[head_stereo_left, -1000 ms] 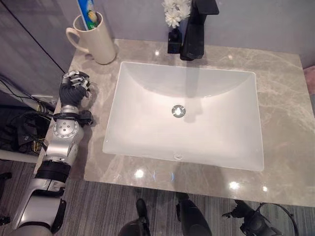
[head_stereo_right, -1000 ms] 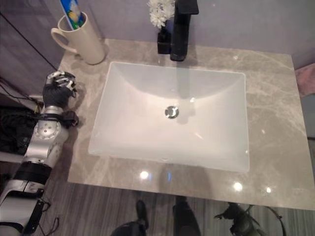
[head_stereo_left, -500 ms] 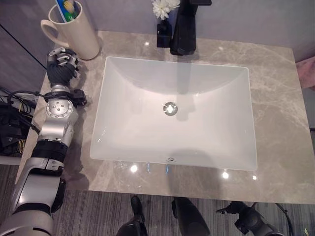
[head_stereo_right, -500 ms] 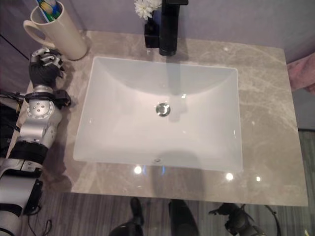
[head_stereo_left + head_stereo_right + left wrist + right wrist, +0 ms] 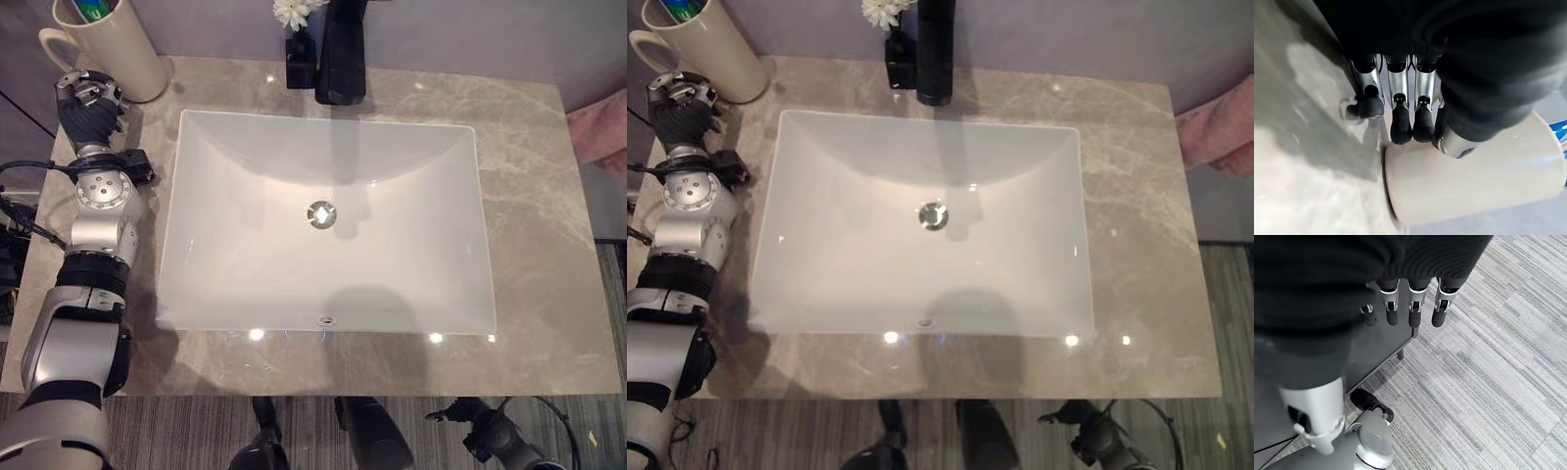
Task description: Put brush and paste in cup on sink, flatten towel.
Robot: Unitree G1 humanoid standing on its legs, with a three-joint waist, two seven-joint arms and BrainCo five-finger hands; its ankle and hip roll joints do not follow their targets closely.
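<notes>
- Left hand sits on the grey marble counter at its far left corner, just in front of the cream cup. Fingers curled under, holding nothing.
- Left wrist view: dark fingertips bent down, ending right at the cup's side wall — touching or a hair apart, can't tell.
- Cup stands upright at the far left corner of the counter, handle pointing away from the sink.
- Inside the cup: sth green/blue pokes above the rim — prob. the brush and paste, but cut off by the edge of view, so can't tell which is which.
- A blue bit also shows by the cup's mouth in the left wrist view.
- White rectangular sink set into the middle of the counter, drain at center.
- Black faucet stands behind the sink at the back edge; small black vase w/ white flowers just left of it, touching or nearly so.
- Pink towel at the far right, off the counter's right edge — looks bunched, not flat; partly cut off.
- Right hand hangs low over striped grey carpet, well apart from the counter. Fingers relaxed, roughly straight, side by side, nothing in them.
- A dark cabinet panel shows just past that hand's fingertips.
</notes>
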